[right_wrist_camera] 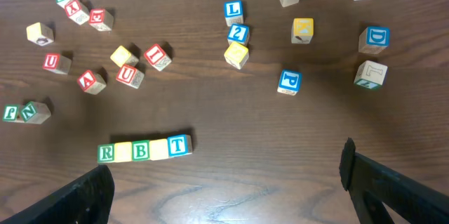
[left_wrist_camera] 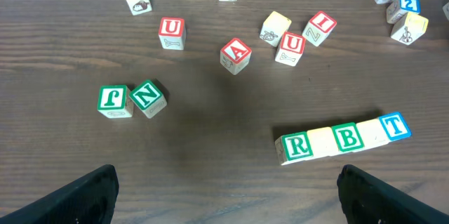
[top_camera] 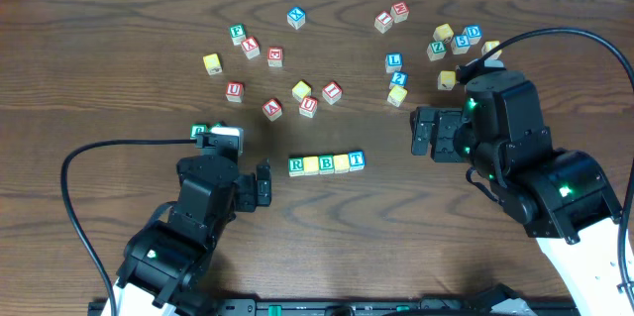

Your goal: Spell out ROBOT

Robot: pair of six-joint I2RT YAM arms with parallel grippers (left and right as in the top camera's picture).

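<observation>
Five letter cubes (top_camera: pixel 326 163) are lined up touching, spelling judged done; left gripper (left_wrist_camera: pixel 226 185) and right gripper (right_wrist_camera: pixel 226 171) are spread wide, empty

Even diffuse room light, dark counter (top_camera: pixel 119 49) moderately bright, short soft shadows beside scattered cubes (top_camera: pixel 235 89), wrist views crisp, overhead view coarser.

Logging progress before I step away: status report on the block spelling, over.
Left gripper open, empty. Right gripper open, empty. Cube row reads R, yellow, B, yellow, T. Loose cubes apart, none blocking.
</observation>
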